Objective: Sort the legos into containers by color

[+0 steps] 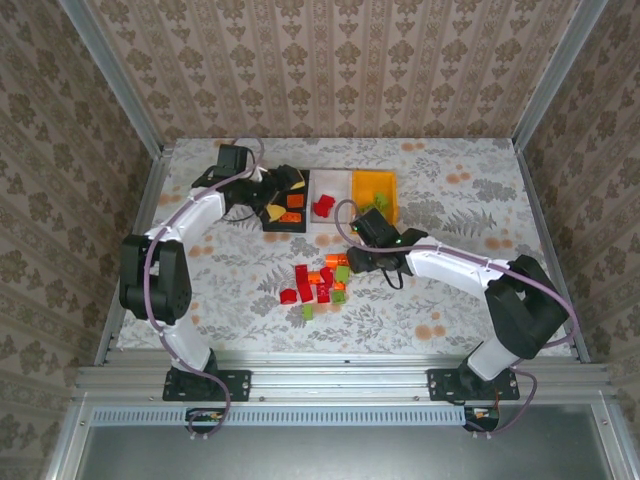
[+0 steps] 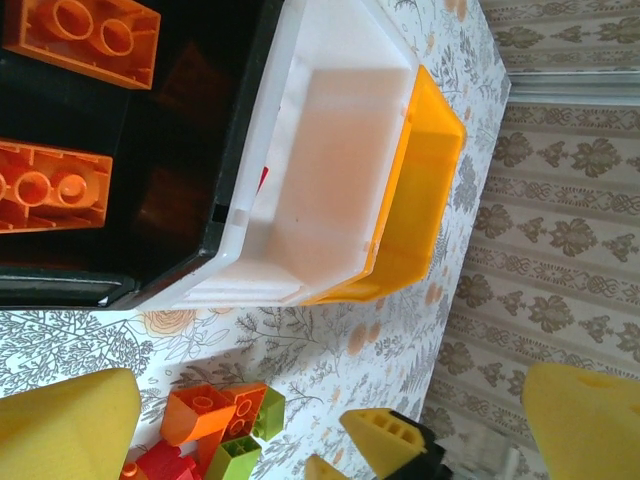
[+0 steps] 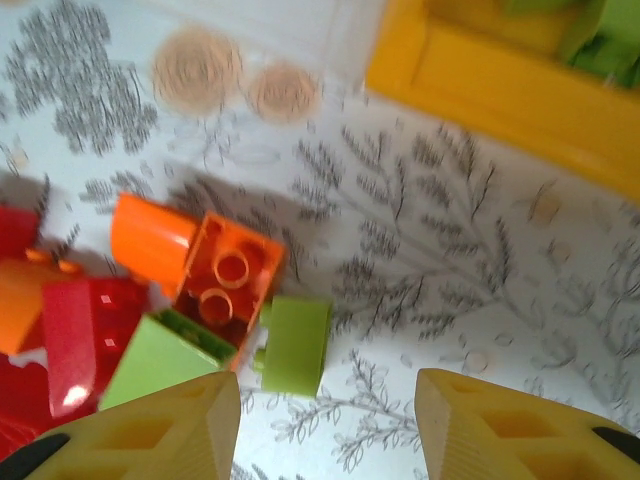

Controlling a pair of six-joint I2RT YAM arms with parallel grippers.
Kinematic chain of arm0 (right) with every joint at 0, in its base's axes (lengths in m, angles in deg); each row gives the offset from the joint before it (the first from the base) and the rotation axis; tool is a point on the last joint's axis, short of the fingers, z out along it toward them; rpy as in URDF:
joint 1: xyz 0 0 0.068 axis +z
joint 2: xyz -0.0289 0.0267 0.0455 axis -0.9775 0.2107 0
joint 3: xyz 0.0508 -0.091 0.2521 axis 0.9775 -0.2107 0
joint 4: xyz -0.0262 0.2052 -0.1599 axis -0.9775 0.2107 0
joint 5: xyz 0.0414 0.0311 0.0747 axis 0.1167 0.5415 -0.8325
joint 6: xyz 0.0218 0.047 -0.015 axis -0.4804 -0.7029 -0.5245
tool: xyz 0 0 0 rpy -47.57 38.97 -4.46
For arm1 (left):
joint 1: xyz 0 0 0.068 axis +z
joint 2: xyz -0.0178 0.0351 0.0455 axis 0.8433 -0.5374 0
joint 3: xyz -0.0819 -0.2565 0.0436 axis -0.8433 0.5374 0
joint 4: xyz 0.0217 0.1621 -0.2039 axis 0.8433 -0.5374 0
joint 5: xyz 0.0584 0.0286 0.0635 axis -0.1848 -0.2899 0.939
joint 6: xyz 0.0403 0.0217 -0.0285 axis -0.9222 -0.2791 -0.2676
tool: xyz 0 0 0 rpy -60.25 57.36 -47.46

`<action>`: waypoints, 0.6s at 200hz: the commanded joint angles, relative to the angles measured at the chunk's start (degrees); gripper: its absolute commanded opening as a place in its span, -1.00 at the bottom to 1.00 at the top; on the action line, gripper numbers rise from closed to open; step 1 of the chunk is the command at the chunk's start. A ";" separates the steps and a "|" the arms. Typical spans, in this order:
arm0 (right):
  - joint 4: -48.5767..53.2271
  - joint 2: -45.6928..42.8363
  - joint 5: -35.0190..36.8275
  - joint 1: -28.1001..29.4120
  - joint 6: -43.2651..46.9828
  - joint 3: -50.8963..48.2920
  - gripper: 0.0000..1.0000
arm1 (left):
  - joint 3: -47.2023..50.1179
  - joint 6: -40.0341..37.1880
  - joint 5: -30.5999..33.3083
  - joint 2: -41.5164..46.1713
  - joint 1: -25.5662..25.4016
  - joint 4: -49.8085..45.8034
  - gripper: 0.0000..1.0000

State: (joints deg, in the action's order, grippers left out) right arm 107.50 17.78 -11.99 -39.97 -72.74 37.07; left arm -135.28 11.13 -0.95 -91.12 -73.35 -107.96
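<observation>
Right gripper: jaws apart with nothing between them, low over the table. A light green brick lies just ahead of the fingertips, at the edge of the loose lego pile.

Left gripper: jaws wide apart and empty, over the black bin, which holds two orange bricks.

The white bin stands between the black bin and the orange-yellow bin, with their walls touching.
</observation>
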 commanded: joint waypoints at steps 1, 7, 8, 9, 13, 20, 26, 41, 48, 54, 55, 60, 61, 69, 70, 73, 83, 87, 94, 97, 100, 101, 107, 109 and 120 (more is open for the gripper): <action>-1.61 2.23 -3.90 0.01 -1.21 -0.42 0.02 | -0.44 -1.03 -0.02 -0.73 -0.62 -0.99 1.00; -1.59 3.05 -4.04 0.01 -1.08 -0.17 0.02 | -0.51 -1.01 -0.07 -0.81 -0.58 -0.96 1.00; -1.59 3.19 -4.04 0.01 -1.11 -0.15 0.03 | -0.52 -0.97 -0.11 -0.84 -0.58 -0.96 1.00; -1.64 3.30 -4.04 0.01 -1.08 -0.14 0.03 | -0.52 -1.00 -0.09 -0.86 -0.58 -0.95 1.00; -1.80 3.82 -4.00 -0.06 -0.92 -0.12 0.03 | -0.53 -1.02 -0.11 -0.87 -0.58 -1.02 1.00; -2.18 4.75 -3.80 -0.16 -0.62 0.13 0.03 | -0.53 -1.11 0.01 -0.79 -0.56 -0.98 0.99; -2.21 5.50 -3.71 -0.25 -0.30 0.51 0.03 | -0.53 -1.26 0.15 -0.71 -0.58 -1.10 1.00; -2.63 7.14 -3.90 -0.59 0.00 1.27 0.03 | -0.68 -1.55 0.44 -0.78 -0.58 -1.33 1.00; -2.84 7.96 -4.11 -0.81 0.01 1.53 0.02 | -0.70 -1.55 0.46 -0.94 -0.58 -1.42 0.99; -3.08 8.64 -4.21 -1.01 0.13 1.78 0.02 | -0.70 -1.55 0.30 -1.09 -0.53 -1.48 1.00; -3.13 8.79 -4.21 -1.07 0.16 1.83 0.02 | -0.70 -1.51 0.34 -1.11 -0.51 -1.48 1.00; -3.25 9.31 -4.24 -1.25 0.12 1.98 0.01 | -0.70 -1.51 0.37 -1.22 -0.49 -1.49 1.00; -3.30 9.39 -4.23 -1.28 0.10 1.98 0.01 | -0.70 -1.49 0.33 -1.27 -0.49 -1.49 1.00; -3.63 10.05 -4.27 -1.60 0.18 1.99 -0.01 | -0.70 -1.47 0.28 -1.44 -0.41 -1.39 1.00; -3.67 10.12 -4.29 -1.63 0.18 1.99 -0.01 | -0.70 -1.47 0.28 -1.47 -0.41 -1.39 1.00; -3.74 10.29 -4.30 -1.73 0.14 2.00 -0.02 | -0.70 -1.47 0.28 -1.49 -0.45 -1.39 1.00; -4.21 10.61 -4.15 -1.92 0.05 1.85 -0.05 | -0.70 -1.46 0.28 -1.49 -0.32 -1.39 1.00; -4.47 10.62 -4.09 -2.00 -0.07 1.73 -0.06 | -0.70 -1.47 0.28 -1.49 -0.24 -1.41 1.00; -5.09 10.70 -4.05 -2.08 -0.08 1.51 -0.09 | -0.70 -1.38 0.21 -1.49 -0.16 -1.40 1.00; -5.29 10.77 -4.00 -2.09 -0.07 1.48 -0.10 | -0.73 -1.38 0.20 -1.49 -0.10 -1.39 1.00; -5.45 10.84 -3.96 -2.10 -0.16 1.52 -0.11 | -0.71 -1.31 0.20 -1.49 -0.08 -1.39 1.00; -5.50 10.86 -3.96 -2.14 -0.17 1.44 -0.12 | -0.71 -1.30 0.20 -1.44 -0.06 -1.39 1.00; -5.73 11.03 -3.95 -2.18 -0.26 1.56 -0.16 | -0.70 -1.29 0.11 -1.40 0.05 -1.32 1.00; -5.77 11.14 -3.97 -2.18 -0.28 1.55 -0.17 | -0.70 -1.29 0.06 -1.40 0.04 -1.31 1.00; -5.99 11.23 -3.87 -2.18 -0.55 1.64 -0.23 | -0.70 -1.29 0.11 -1.31 0.04 -1.30 1.00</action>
State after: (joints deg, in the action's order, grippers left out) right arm 103.30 27.85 -15.59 -41.96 -72.65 37.53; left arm -135.28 11.09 -0.78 -92.02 -73.59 -108.66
